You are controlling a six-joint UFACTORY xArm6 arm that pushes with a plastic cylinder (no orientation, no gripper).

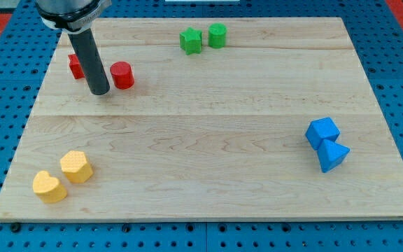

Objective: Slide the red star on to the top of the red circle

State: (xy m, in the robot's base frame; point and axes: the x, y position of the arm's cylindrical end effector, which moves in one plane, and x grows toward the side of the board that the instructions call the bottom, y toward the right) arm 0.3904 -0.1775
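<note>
- At the lower left of the frame, two yellow blocks are seen touching on the table: a yellow heart and, up and to its right, a yellow hexagonal block.
- At the upper left, a red block is largely hidden behind the rod; its shape cannot be made out, but it is taken to be the red star.
- My tip is placed between the two red pieces, just beside both; contact cannot be confirmed.
- Just right of the tip, the red circle is found, near the hidden red block but apart from it.
- No jaws are fitted to this rod, so nothing is clenched or released.
- Risk, as judged: with the tip lodged between the pair, a rightward sweep would carry the circle away instead of the star; the star would have to be approached from its far side.
- At the top centre, a green star and a green cylinder are seen side by side.
- At the right, a blue cube touches a blue triangular block, well apart from the work.
</note>
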